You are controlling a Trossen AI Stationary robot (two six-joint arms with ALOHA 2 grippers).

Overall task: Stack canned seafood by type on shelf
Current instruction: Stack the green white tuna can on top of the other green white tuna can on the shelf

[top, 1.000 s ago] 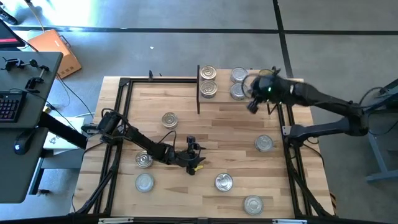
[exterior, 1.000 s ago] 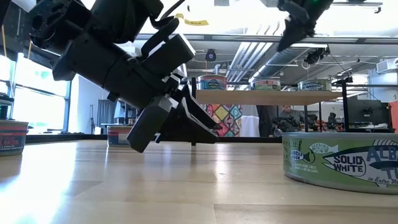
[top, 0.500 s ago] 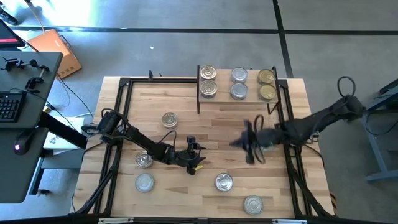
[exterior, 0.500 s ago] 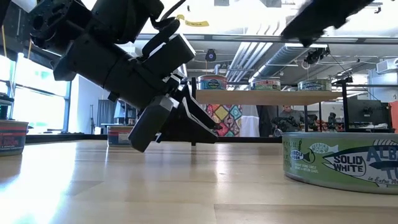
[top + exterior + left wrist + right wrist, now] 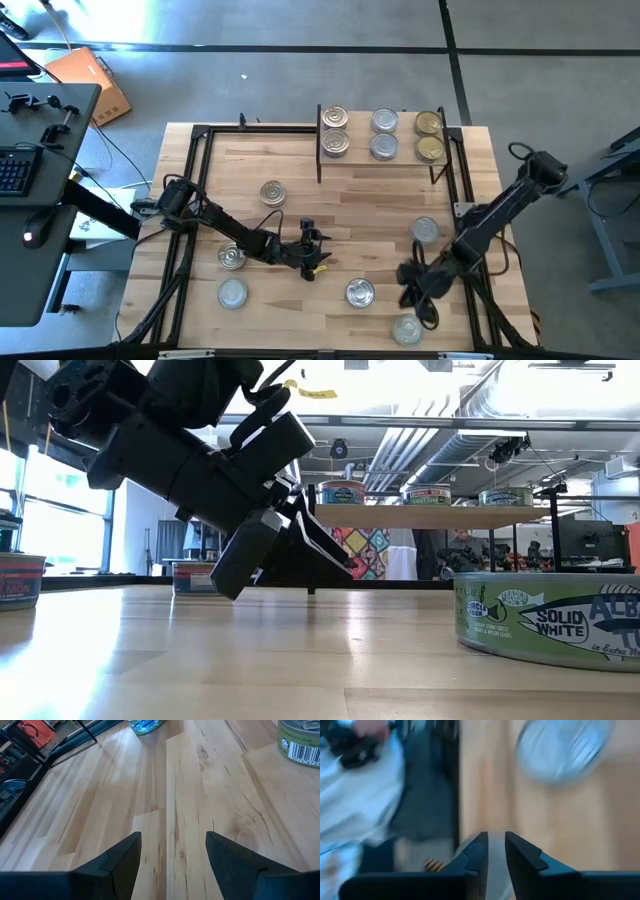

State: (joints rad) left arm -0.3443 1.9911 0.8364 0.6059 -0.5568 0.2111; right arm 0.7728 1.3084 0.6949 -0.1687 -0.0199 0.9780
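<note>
The shelf (image 5: 402,135) stands at the table's far edge and carries several tins of canned seafood in three pairs, silver ones (image 5: 334,143) and a gold pair (image 5: 430,148) at its right end. Loose tins lie on the table (image 5: 272,192) (image 5: 232,257) (image 5: 425,230). My right gripper (image 5: 410,288) hovers near the front right, between two tins (image 5: 359,292) (image 5: 407,328). Its fingers (image 5: 476,852) stand barely apart with nothing between them, and a blurred tin (image 5: 565,750) lies ahead. My left gripper (image 5: 173,860) is open and empty, low over the middle of the table (image 5: 312,258).
A black frame (image 5: 195,190) rims the tabletop on both sides. In the low view a green-labelled tin (image 5: 550,622) stands close at the right and the left arm (image 5: 200,470) fills the left. A desk with a keyboard (image 5: 15,170) stands off the table's left.
My right arm swung away from the shelf's right end, across the table to the front right, and its fingers parted slightly. The left arm stayed still.
</note>
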